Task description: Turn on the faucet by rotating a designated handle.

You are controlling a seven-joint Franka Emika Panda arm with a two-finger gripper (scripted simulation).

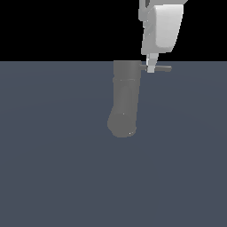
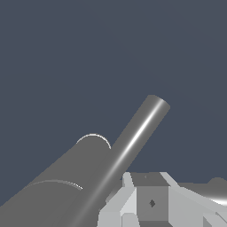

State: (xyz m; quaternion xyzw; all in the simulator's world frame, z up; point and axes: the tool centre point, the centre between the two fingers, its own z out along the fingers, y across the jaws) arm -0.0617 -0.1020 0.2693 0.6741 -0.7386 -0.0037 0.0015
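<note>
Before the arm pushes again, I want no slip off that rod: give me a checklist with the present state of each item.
1. Handle in view, sticking out to the exterior view's right of the faucet: ok.
2. Hand down at handle height: ok.
3. Finger overlapping the handle near its root in the exterior view: ok.
4. Real contact between finger and handle: cannot tell.
5. Hand open or shut: cannot tell.
6. Handle's free end unobstructed in the wrist view: ok.

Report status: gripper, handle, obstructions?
Gripper down at handle, jaw state unclear. Handle sticks out from faucet toward exterior view's right. Nothing else seen near it.
</note>
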